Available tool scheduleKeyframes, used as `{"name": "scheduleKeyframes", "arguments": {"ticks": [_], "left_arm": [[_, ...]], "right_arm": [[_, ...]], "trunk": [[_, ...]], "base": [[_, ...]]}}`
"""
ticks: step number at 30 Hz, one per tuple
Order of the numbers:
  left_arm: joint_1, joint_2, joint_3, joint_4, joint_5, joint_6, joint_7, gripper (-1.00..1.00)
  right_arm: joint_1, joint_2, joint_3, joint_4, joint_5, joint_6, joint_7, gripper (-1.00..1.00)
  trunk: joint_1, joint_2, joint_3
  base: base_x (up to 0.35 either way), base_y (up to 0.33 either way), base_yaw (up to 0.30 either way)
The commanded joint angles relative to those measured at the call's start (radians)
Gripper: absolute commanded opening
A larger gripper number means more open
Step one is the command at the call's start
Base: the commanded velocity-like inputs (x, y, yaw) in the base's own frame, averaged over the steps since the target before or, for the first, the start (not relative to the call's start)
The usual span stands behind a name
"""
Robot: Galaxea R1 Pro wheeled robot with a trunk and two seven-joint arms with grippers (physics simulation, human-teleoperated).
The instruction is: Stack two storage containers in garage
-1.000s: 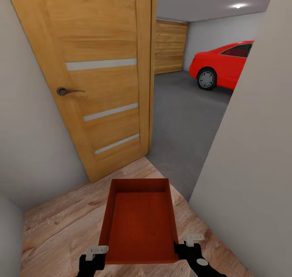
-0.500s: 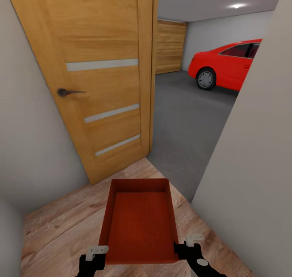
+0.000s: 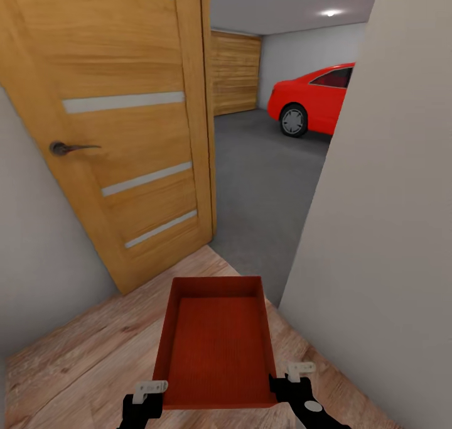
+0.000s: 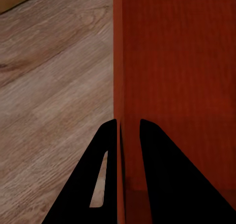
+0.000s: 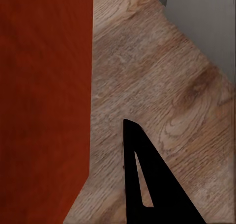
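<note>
Both arms low at the near edge of the head view, wrists pointing forward. Left gripper (image 3: 150,394) fingers (image 4: 110,150) pinch the bin (image 3: 216,344) wall, one each side. Right gripper (image 3: 295,379) at the bin's right near corner; one finger (image 5: 142,180) visible, grip unclear.

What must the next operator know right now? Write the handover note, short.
Left pincer: shut on the near-left wall of the storage container.
Right pincer: at its near-right corner; grip unconfirmed.
Container is carried level over the wood floor, beside the open door, facing the garage floor.
Done: first container at the garage doorway.
Left: drive in, set it down, stack the other on it.
</note>
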Motion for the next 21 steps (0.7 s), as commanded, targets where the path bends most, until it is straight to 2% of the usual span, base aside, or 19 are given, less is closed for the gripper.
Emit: {"name": "scheduleKeyframes", "arguments": {"ticks": [1, 7, 21], "left_arm": [[-0.001, 0.001, 0.017, -0.002, 0.008, -0.003, 0.008, -1.0], [-0.001, 0.001, 0.017, -0.002, 0.007, -0.003, 0.008, -1.0], [-0.001, 0.001, 0.017, -0.002, 0.007, -0.003, 0.008, -1.0]], "right_arm": [[-0.001, -0.015, -0.007, 0.002, -0.001, -0.004, -0.011, -1.0], [-0.001, -0.015, -0.007, 0.002, -0.001, -0.004, -0.011, -1.0], [-0.001, -0.015, -0.007, 0.002, -0.001, -0.004, -0.011, -1.0]], "trunk": [[0.0, 0.0, -0.001], [0.0, 0.0, 0.0], [0.0, 0.0, 0.0]], "base": [[0.008, 0.0, -0.158], [0.089, 0.037, -0.075], [0.2, 0.117, -0.005]]}}
